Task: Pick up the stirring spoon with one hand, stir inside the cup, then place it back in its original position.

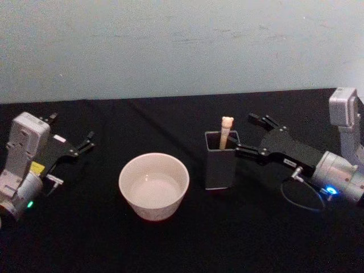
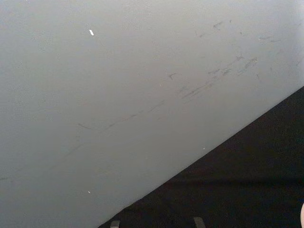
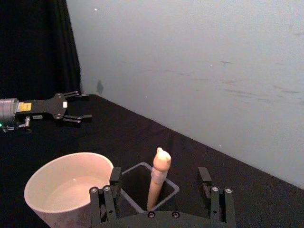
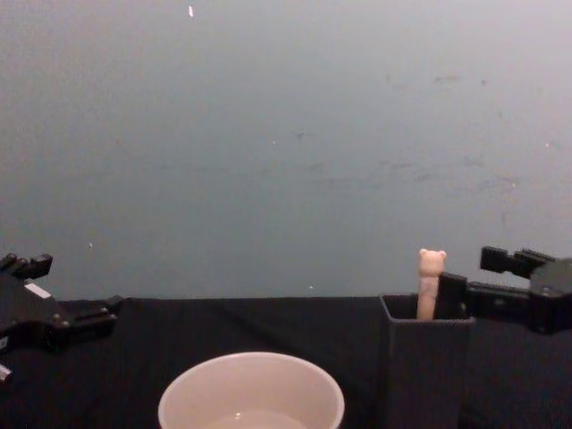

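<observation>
On black table (image 1: 170,250), centre: one cup (image 1: 153,185); at its 3 o'clock, one stirring spoon (image 1: 226,131) upright in one dark square holder (image 1: 220,168). Right gripper (image 1: 245,135) just beside holder at 3 o'clock, fingers spread. Left gripper (image 1: 71,129) idle at cup's 9 o'clock, fingers spread.

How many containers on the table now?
2. The cup sits mid-table; the dark grey holder stands on its right, holding the stirring spoon, with the right gripper open beside it. Left gripper parked far left.
</observation>
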